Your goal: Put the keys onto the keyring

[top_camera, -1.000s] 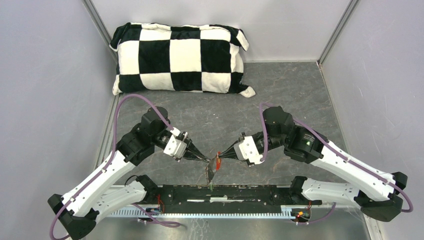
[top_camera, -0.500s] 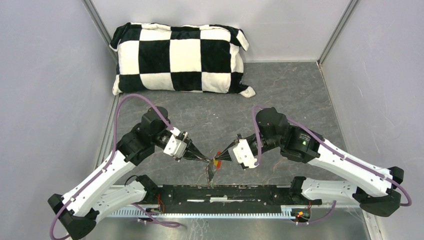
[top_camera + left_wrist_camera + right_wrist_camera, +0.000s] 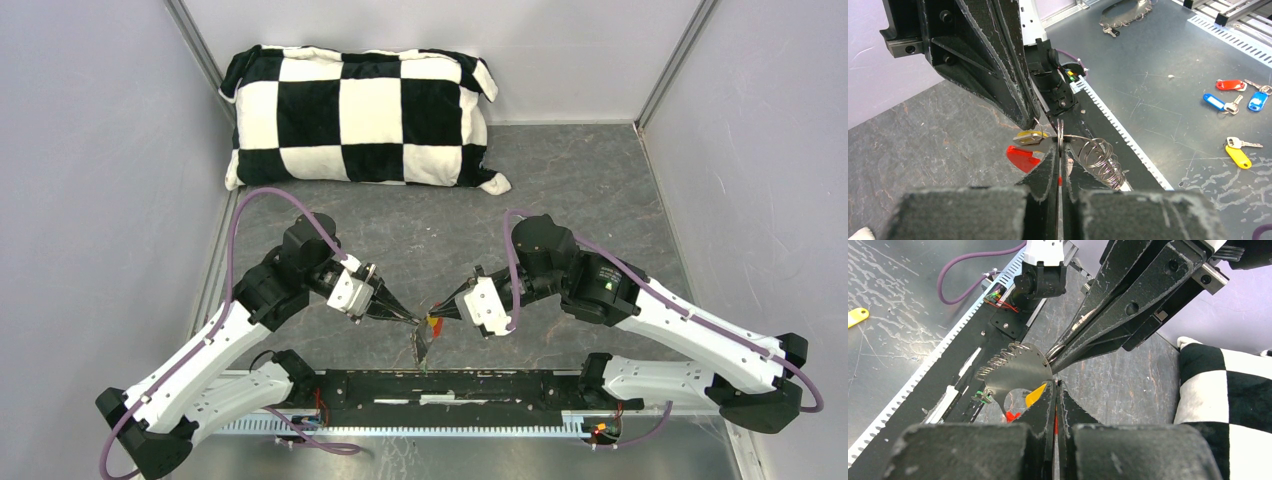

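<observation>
1. The left gripper (image 3: 414, 322) is closed tight. It pinches the thin metal loop of the keyring (image 3: 1060, 131) edge-on and holds it in the air, well apart from the pillow (image 3: 360, 115) on its far side.
2. The right gripper (image 3: 434, 317) is fully closed too, its tip almost meeting the left one's. The yellow key (image 3: 1029, 136) sits right at that tip; I cannot tell whether it is clamped.
3. The red tag (image 3: 1019, 157) hangs just under the yellow key, and a metal coil (image 3: 1100, 159) dangles beside them.

Yellow key (image 3: 1029, 137) beside red keyring tag (image 3: 1020, 158) — aloft
</observation>
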Tool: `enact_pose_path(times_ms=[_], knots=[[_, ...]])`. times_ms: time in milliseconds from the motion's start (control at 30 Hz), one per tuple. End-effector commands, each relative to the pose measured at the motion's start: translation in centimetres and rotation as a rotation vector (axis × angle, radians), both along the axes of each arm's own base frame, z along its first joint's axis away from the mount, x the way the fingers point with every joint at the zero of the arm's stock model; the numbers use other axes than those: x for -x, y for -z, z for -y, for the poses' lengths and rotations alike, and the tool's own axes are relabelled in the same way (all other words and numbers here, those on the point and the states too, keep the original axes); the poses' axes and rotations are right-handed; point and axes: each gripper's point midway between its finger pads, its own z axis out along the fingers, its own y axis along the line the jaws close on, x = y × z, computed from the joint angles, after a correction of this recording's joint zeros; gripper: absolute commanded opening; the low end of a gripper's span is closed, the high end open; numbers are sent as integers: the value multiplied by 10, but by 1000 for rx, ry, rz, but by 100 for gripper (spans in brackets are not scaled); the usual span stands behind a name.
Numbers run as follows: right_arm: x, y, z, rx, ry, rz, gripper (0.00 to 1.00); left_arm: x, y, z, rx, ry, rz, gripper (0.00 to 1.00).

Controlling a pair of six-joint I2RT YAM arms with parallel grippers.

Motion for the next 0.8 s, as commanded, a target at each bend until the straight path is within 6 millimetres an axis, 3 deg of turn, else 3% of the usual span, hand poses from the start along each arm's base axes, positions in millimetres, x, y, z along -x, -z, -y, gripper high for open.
enact_pose_path(times_ms=[0,767], knots=[[5,-33,-1,-88,-26,45,0,-1,-9,3,38,8,48,2],[11,-25,0,-70,-50,46,0,-6,-10,5,32,-7,47,2]])
